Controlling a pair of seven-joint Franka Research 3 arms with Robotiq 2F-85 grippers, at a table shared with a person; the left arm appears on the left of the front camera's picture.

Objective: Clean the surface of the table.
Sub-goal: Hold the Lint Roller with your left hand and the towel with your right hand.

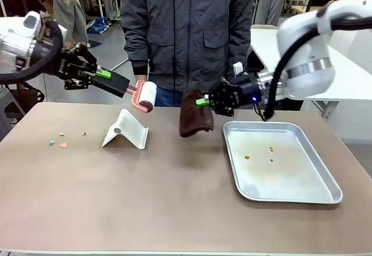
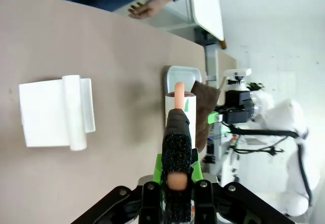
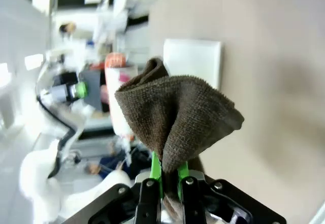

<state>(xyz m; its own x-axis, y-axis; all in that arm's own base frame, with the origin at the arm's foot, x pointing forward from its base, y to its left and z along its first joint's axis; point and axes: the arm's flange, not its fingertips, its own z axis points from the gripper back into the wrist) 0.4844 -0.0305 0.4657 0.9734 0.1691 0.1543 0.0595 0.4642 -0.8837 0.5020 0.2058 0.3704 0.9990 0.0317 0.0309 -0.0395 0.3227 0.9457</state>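
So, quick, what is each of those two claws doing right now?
Left gripper: closed, holding the lint roller by its black handle.
Right gripper: closed, holding the brown cloth.

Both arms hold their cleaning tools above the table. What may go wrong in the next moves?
1. The roller in the left pincer and the cloth in the right pincer hang close together; the arms may bump if both come down there.
2. The white stand sits between the roller and the crumbs on the table; a sweep may knock it.
3. The cloth hangs near the tray; wiping may catch its rim.
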